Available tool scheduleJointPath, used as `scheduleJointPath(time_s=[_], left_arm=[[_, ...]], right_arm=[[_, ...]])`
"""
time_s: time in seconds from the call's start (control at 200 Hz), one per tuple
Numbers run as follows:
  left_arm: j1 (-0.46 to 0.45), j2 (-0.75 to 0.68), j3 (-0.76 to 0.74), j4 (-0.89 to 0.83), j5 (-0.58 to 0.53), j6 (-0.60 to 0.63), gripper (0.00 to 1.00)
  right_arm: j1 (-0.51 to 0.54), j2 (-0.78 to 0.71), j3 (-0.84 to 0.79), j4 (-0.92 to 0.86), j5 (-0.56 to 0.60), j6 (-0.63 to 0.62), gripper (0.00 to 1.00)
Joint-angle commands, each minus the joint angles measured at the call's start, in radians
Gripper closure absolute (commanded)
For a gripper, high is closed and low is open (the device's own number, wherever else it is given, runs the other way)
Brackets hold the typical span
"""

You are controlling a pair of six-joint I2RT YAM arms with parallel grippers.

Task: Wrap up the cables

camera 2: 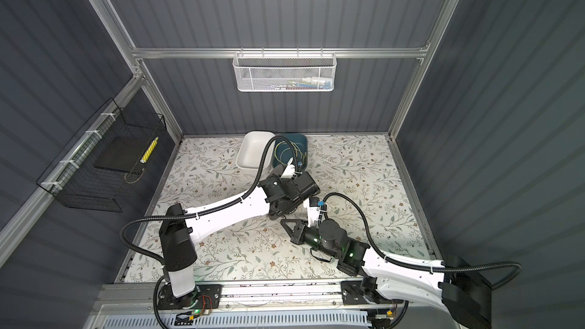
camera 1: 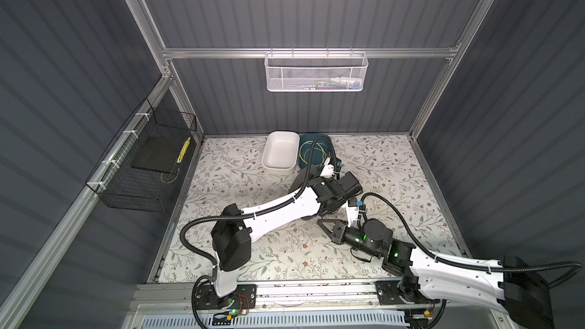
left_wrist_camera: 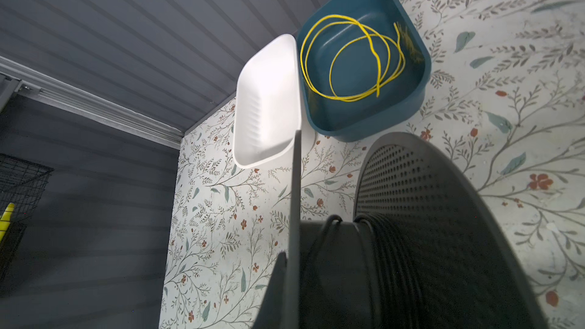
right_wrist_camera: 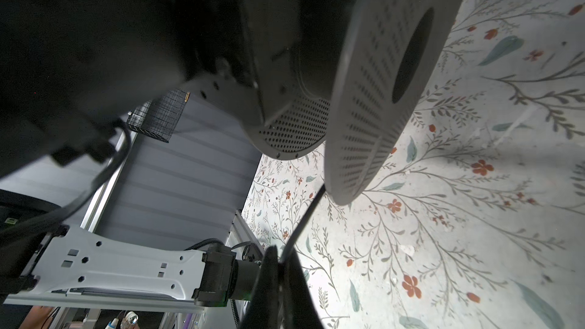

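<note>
Clamping the grey perforated spool (left_wrist_camera: 443,216) by one flange in the nearly closed left gripper (left_wrist_camera: 286,267), with several turns of black cable (left_wrist_camera: 389,264) already on its hub — partway through, seemingly. Pinching the free strand tight in the right gripper (right_wrist_camera: 280,257), remaining length out of sight. Working near the white tub (left_wrist_camera: 269,106) and the teal tub (left_wrist_camera: 354,4) with its yellow wire coil (left_wrist_camera: 348,100) — hindered only by crowded arms.

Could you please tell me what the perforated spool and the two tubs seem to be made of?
Spool: likely moulded plastic, matt grey, with regular holes. White tub and teal tub: probably plastic too, smooth, slightly glossy, with rounded corners.
</note>
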Motion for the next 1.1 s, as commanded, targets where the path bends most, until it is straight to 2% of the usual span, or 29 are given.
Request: scheduleJointPath(time_s=[0.0,0.1,0.485,0.82,1.096], left_arm=[[0.005,0.022,-0.018,-0.048,-0.124,0.03,1.0],[-0.002,0.023,-0.04,-0.025,-0.089,0.039,1.0],[-0.081,0.12,-0.042,-0.058,-0.131,0.05,1.0],[-0.117,0.141,-0.071,-0.024,-0.111,0.078,1.0],[-0.142,0.147,-0.102,-0.014,-0.08,0.069,1.0]], right_arm=[[-0.006,-0.036,-0.019,0.109,0.007,0.012,1.0],[-0.018,-0.029,-0.039,0.141,0.008,0.027,1.0],[-0.025,0.087,-0.108,0.299,0.008,0.089,1.0],[-0.024,0.101,-0.161,0.294,0.081,0.117,1.0],[-0.023,0.212,-0.167,0.352,0.095,0.136,1.0]])
